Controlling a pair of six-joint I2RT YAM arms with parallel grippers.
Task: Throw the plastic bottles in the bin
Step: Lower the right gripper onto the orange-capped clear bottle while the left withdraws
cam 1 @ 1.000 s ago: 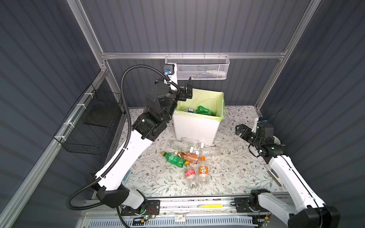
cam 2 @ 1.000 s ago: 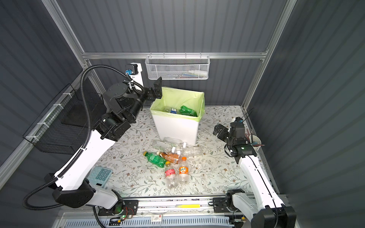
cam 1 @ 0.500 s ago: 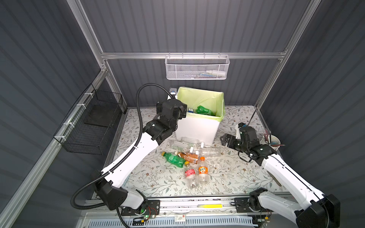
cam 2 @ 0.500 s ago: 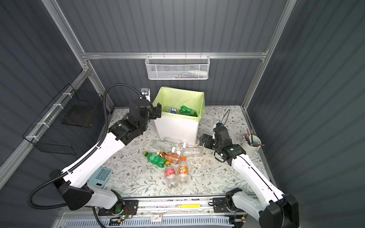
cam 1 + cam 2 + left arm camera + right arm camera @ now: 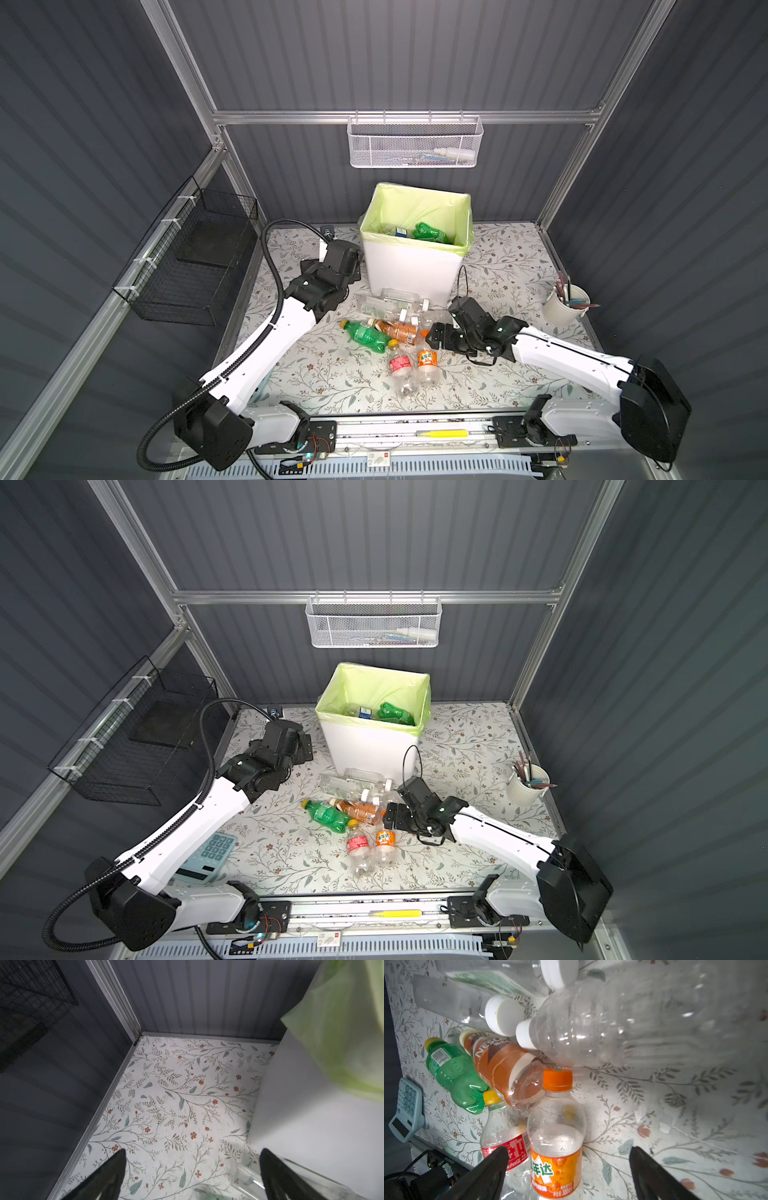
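Several small clear and green plastic bottles lie heaped on the flowery table by the tall white green-bagged bin. The left gripper and the right gripper are wide open, holding nothing. The round orange-label bottle could slip away when pinched.

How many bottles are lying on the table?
7: three clear bottles before the bin, green bottle, brown-labelled bottle beside it, red-labelled bottle and orange-labelled bottle nearer the front. More may be hidden.
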